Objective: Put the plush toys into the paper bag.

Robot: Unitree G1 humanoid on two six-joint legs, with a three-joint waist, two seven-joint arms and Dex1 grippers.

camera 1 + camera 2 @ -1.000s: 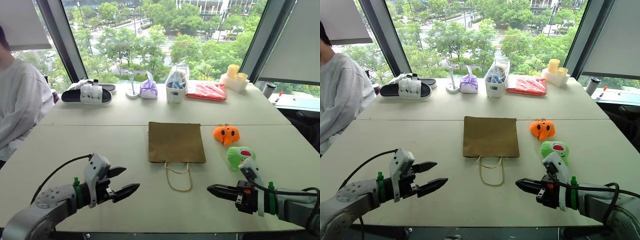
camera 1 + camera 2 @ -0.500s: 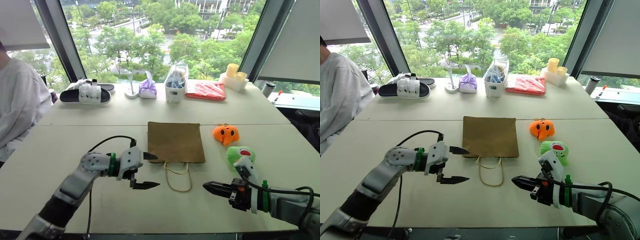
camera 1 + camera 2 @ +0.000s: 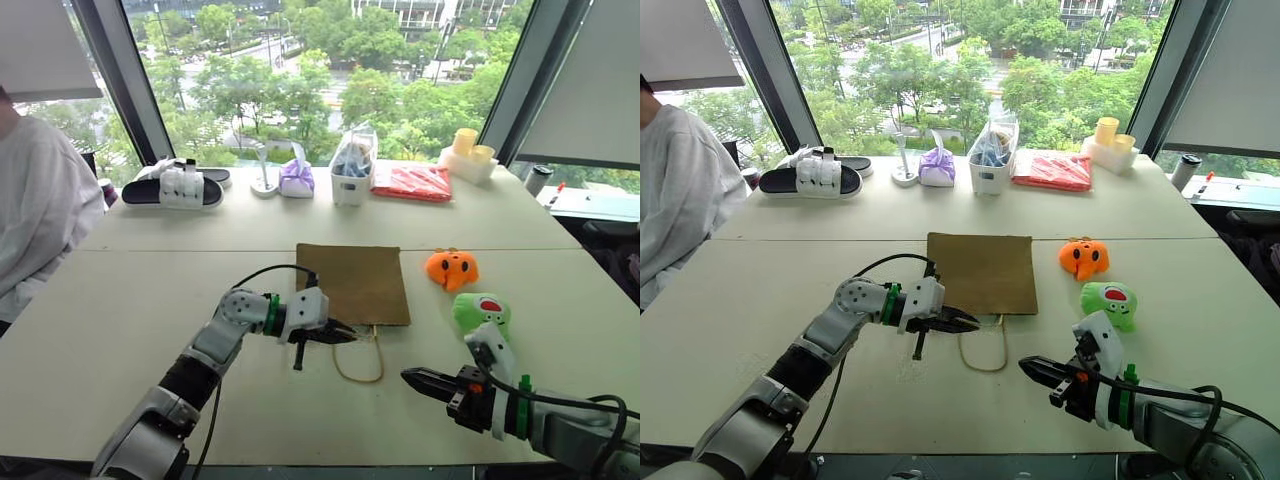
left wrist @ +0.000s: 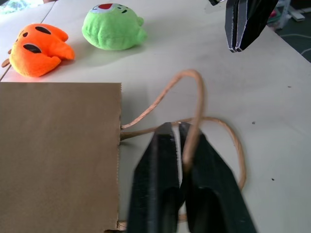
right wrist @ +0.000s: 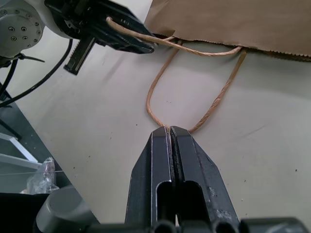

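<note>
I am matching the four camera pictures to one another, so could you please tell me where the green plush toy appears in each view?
Left eye view: green plush toy, right of the paper bag, below the orange toy.
Right eye view: same place.
Left wrist view: top centre, beside the orange toy.
Right wrist view: not in it.
Shared landmark: the paper bag's handle.

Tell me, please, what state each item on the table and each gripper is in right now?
Paper bag: flat on the table, not opened.
Upper handle loop: lifted, pinched by the left gripper.
Lower handle loop: lying on the table.
Orange toy: on the table, outside the bag.
Green toy: on the table, outside the bag.
Left gripper: shut on the handle.
Right gripper: shut, empty.
</note>
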